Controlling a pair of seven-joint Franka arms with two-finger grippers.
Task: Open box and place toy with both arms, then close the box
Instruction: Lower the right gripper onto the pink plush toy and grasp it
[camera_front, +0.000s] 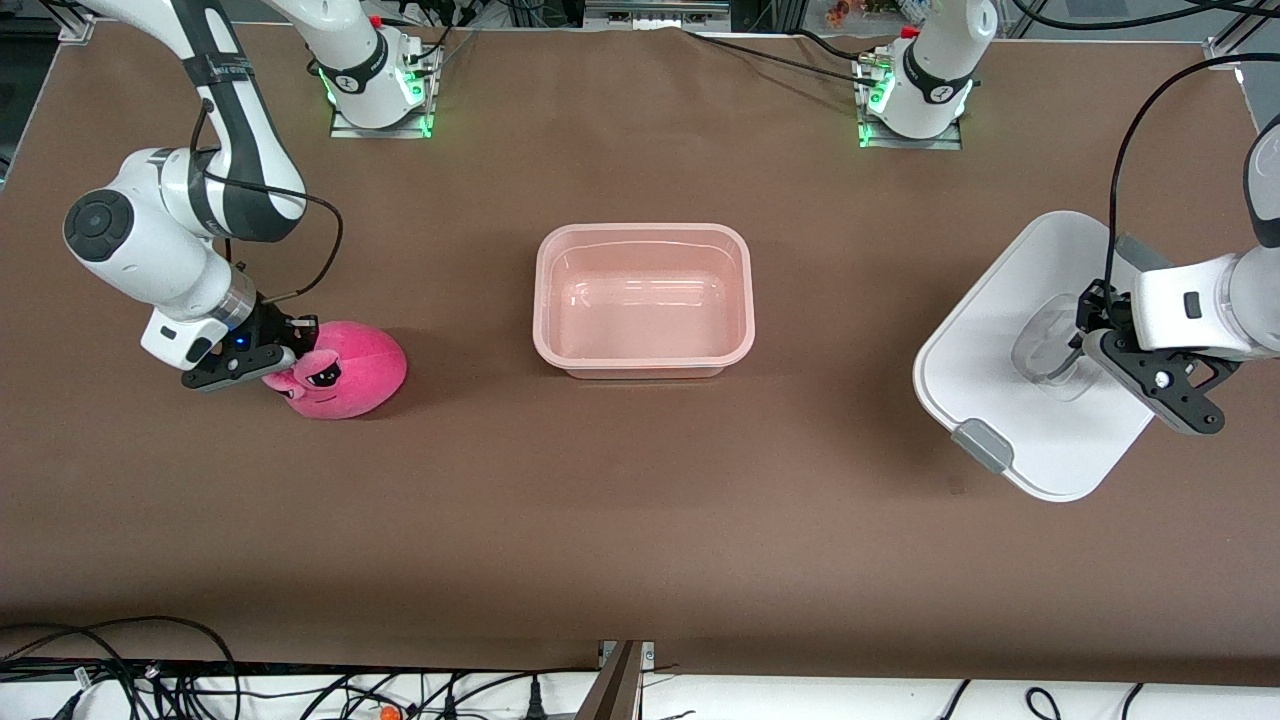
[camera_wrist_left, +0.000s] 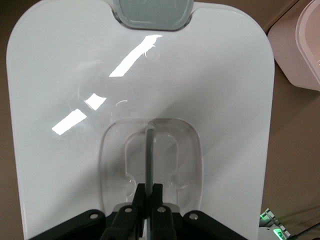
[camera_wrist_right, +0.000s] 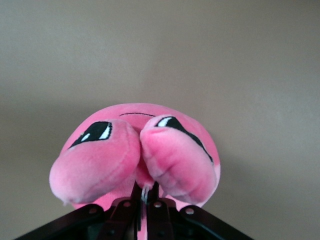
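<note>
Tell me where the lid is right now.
In the front view, the lid is held up in the air off the box, over the left arm's end of the table, the left gripper shut on its clear centre handle.

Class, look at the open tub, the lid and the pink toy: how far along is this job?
Done: the box stands open; its lid is off, held up over the left arm's end of the table, the left hand shut on its handle.
In hand: the right hand has shut on the toy, which rests on the table.
Left: carry the toy into the box, then refit the lid.
</note>
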